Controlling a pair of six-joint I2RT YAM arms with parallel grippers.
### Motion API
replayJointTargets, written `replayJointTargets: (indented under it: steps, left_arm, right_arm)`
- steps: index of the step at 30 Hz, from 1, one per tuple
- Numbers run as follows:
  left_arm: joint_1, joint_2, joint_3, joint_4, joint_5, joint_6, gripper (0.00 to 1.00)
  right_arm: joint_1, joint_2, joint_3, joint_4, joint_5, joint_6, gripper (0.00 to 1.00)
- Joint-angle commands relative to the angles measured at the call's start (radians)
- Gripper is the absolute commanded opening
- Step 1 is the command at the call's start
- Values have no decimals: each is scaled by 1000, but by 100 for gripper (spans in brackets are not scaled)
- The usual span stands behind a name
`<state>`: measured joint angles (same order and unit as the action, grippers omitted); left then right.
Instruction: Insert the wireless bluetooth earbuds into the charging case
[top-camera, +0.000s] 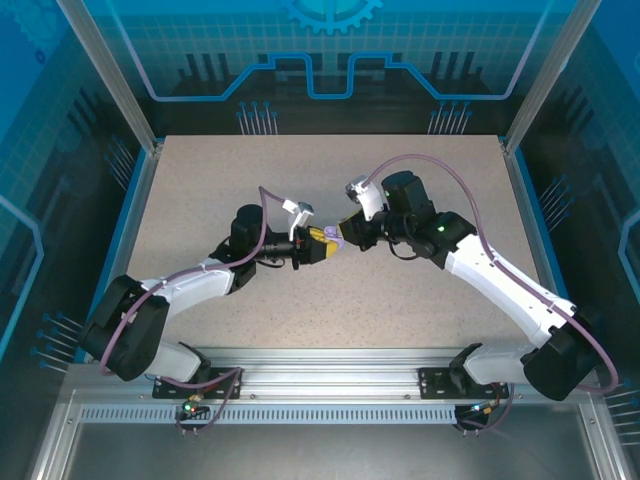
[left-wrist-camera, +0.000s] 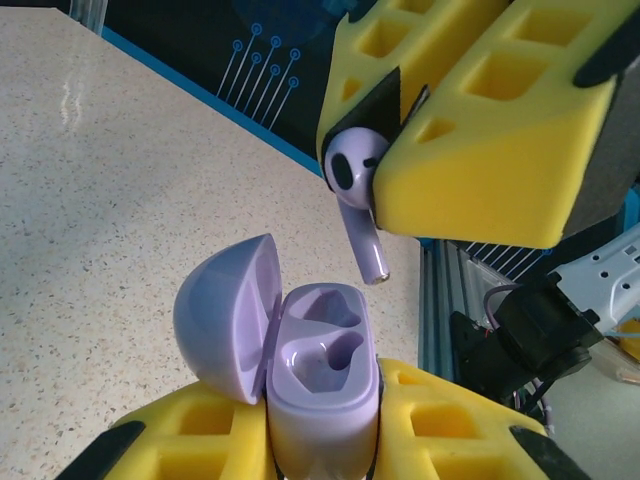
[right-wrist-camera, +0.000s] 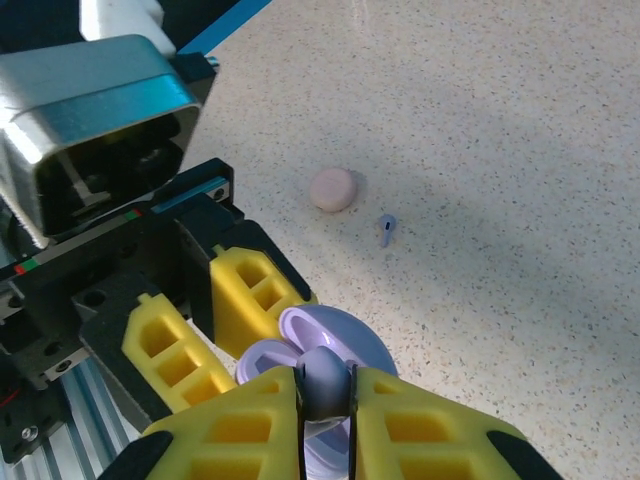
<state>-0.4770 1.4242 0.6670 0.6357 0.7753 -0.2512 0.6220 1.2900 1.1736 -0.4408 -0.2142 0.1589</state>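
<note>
Left wrist view, from the nearest thing outward: the left claw (left-wrist-camera: 320, 440) is closed narrow on the lower body of the lilac charging case (left-wrist-camera: 322, 385), which stands upright with its lid (left-wrist-camera: 225, 315) swung open to the side; both moulded wells inside look empty. Just above and a little beyond the case hangs a lilac earbud (left-wrist-camera: 352, 172), its stem pointing down and tilted toward the wells but apart from them; the right claw (left-wrist-camera: 395, 125) pinches it by the round head. In the right wrist view, farther out on the desk (right-wrist-camera: 520, 150), a second lilac earbud (right-wrist-camera: 386, 228) lies loose, and just behind it sits a pale pink round case (right-wrist-camera: 332, 189), which seems shut. The step in hand, I judge, is the insertion of the first bud; the next move calls for bringing the stem over the matching well, making it more upright, lowering it slowly, and opening the right claw only when the bud is seated; a small tilt could make it catch on the rim.
</note>
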Motion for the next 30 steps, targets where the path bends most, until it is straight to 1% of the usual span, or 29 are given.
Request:
replayJointTargets:
  steps: [1,16,30]
  left_arm:
    - [0,-2,41,30,44,46,14]
    - [-6,-3,69,-14,55,52,14]
    - [-6,5,88,-25,64,20,14]
  right_arm:
    - [21,-24,43,-6,-2,-24,16]
    - [55,0,66,-31,70,-51,16]
    - [82,15,76,-45,116,-68,16]
